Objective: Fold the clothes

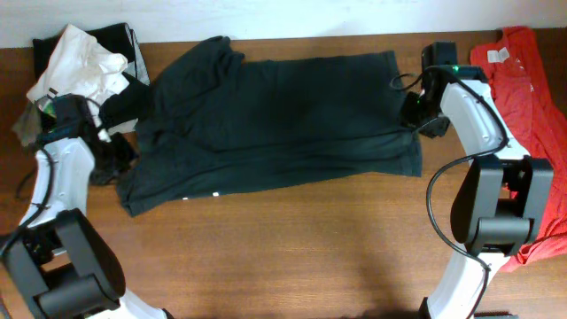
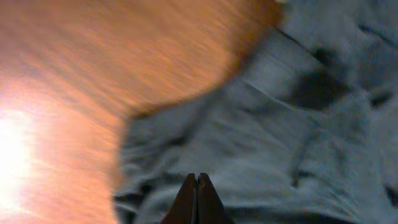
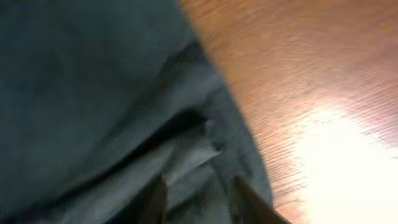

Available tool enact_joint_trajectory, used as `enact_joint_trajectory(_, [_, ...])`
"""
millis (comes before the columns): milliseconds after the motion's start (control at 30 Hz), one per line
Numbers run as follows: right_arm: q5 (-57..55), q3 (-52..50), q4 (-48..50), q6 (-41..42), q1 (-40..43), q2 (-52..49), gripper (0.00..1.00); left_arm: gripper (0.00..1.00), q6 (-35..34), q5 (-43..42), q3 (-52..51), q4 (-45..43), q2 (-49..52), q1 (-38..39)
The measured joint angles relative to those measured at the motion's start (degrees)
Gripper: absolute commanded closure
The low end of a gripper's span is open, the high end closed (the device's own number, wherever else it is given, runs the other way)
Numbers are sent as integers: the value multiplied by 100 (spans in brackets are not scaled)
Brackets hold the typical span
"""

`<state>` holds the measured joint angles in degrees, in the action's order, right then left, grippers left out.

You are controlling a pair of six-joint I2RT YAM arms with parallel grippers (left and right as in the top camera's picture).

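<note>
Brown wooden table (image 1: 292,239) with a visible grain, seen from overhead. A black T-shirt (image 1: 275,115) lies spread across its far half as a long, slightly skewed rectangle of soft, matte cloth, rumpled toward the left end. No chest print shows, so it seems to lie doubled over or face down. The left gripper (image 1: 113,152) sits at the shirt's left edge and the right gripper (image 1: 416,113) at its right edge. One arm at each end probably serves to stretch and square the cloth for the next fold. A red-orange T-shirt (image 1: 532,97) lies flat at the far right, partly under the right arm. A heap of pale and dark garments (image 1: 80,58) is bunched at the far left corner

Left wrist view, blurred: both fingertips are pressed together into a single dark point just above creased grey-black cloth, beside bare glossy wood. Whether any fabric is pinched between them cannot be told

Right wrist view, also blurred: the fingers stand moderately apart, hovering above the black shirt near its edge. The cloth looks loose beneath them rather than gripped, with bright glare on the wood alongside
</note>
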<state>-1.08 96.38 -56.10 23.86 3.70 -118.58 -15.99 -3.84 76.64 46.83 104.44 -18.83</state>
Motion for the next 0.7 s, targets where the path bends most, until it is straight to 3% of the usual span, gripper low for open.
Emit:
enact_joint_trajectory(67, [164, -168, 127, -39, 0, 0, 32, 99, 48, -142, 0, 46, 9, 302])
enact_joint_trajectory(167, [299, -785, 540, -52, 0, -2, 33, 99, 81, -289, 2, 57, 9, 785])
enact_joint_trajectory(300, [361, -1287, 1235, -94, 0, -11, 51, 99, 87, -328, 0, 59, 9, 929])
enact_joint_trajectory(500, [367, -1316, 1617, -129, 0, -11, 71, 99, 105, -328, 0, 57, 9, 929])
enact_joint_trajectory(633, [245, -1316, 1764, -136, 0, -11, 96, 99, 105, -328, 0, 57, 9, 929])
enact_joint_trajectory(700, [245, -1316, 1834, -127, 0, -11, 96, 99, 107, -328, 0, 57, 9, 929])
